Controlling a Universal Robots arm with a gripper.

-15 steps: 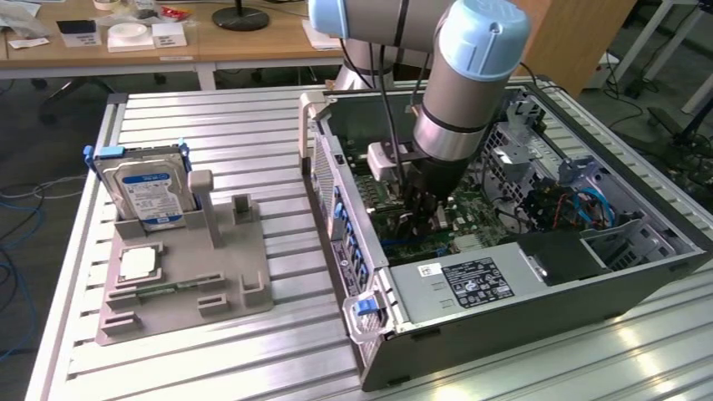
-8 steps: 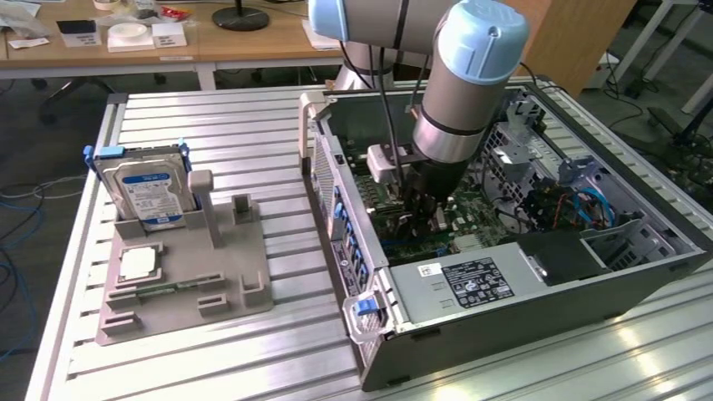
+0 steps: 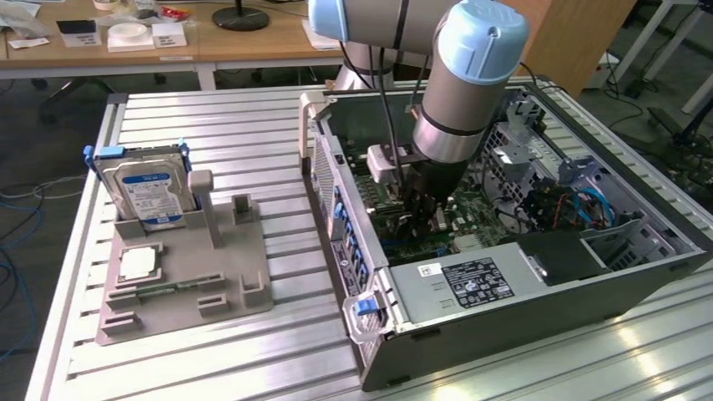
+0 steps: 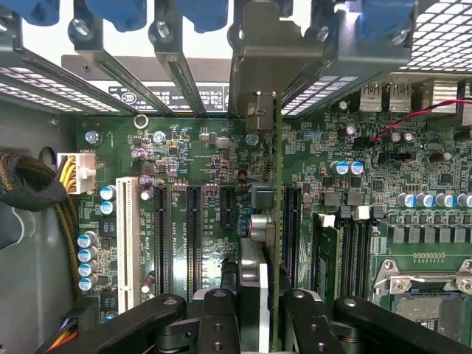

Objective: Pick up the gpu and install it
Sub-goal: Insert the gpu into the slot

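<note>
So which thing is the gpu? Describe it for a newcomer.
Look inside the open case. Over the motherboard, the gripper holds the gpu, a thin card standing edge-on. Unlike the empty slots beside it, it ends in a grey metal bracket.

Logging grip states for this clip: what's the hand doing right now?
Hand: closed on the gpu, holding it edge-on over the motherboard inside the case.
</note>
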